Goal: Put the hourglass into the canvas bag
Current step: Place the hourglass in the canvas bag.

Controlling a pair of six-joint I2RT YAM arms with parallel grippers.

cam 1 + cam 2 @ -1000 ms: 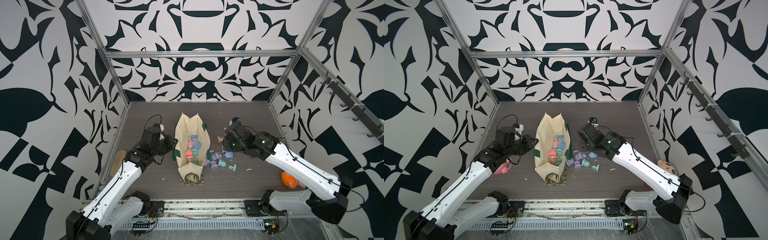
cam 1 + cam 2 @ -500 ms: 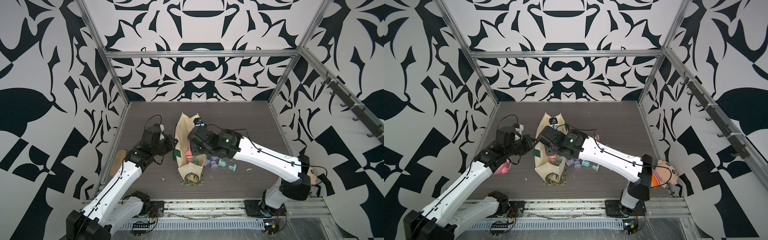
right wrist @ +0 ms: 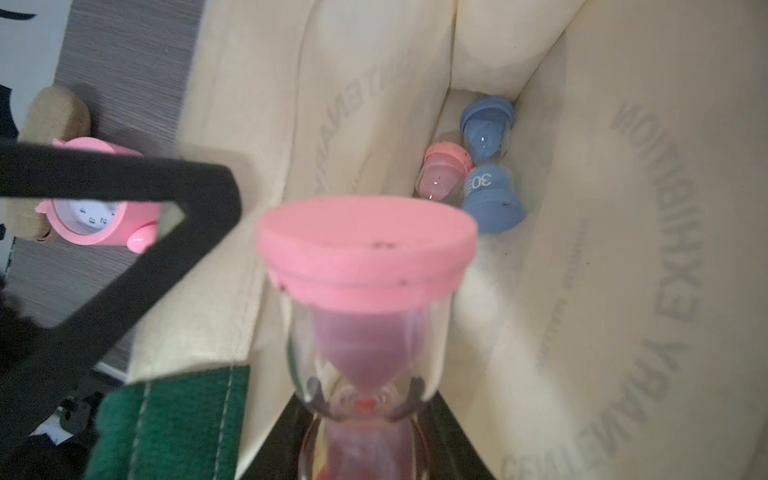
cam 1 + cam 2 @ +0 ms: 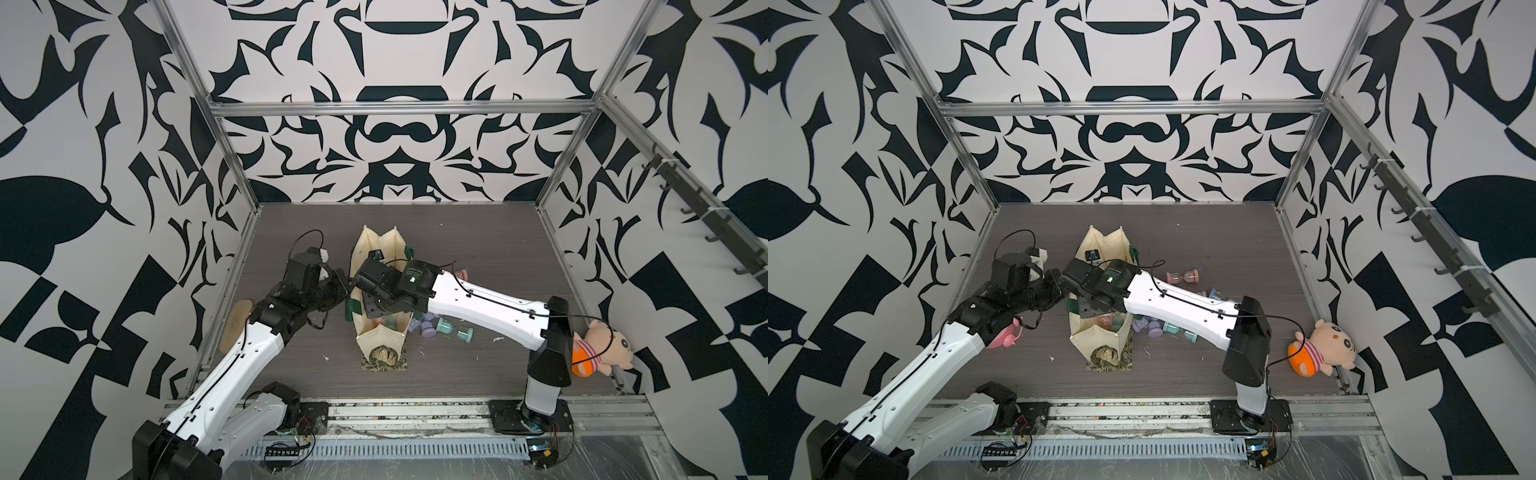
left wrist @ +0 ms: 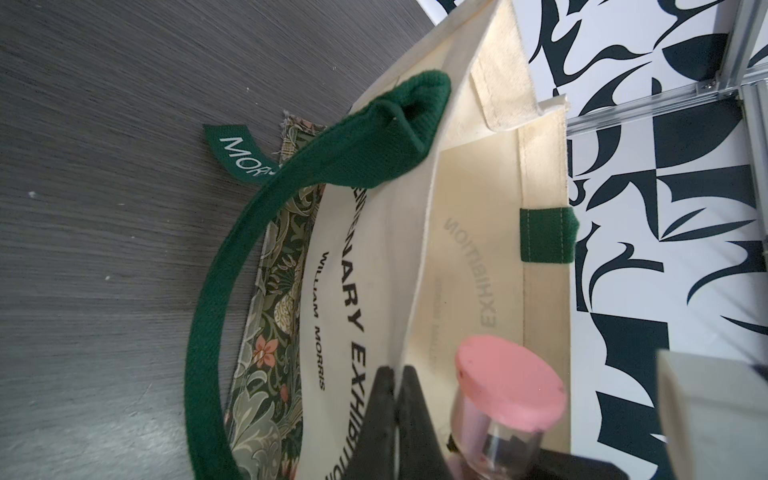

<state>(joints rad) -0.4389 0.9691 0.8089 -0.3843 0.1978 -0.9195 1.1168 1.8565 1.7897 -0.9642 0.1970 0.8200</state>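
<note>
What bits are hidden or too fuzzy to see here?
- Both top views: the right arm covers the middle of the canvas bag.
- Right wrist view: the picture edge cuts off part of the pink hourglass.
- Same view: the pink clock is blurred, partly behind the left hand's finger.

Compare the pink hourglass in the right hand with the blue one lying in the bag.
The pink hourglass is gripped in the right hand at the canvas bag's mouth; the blue hourglass lies loose on its bottom. Pink hourglass: pink cap and sand; blue hourglass: blue caps. The blue hourglass's cap reads 30; the pink hourglass shows no number. Both are glass timers.
</note>
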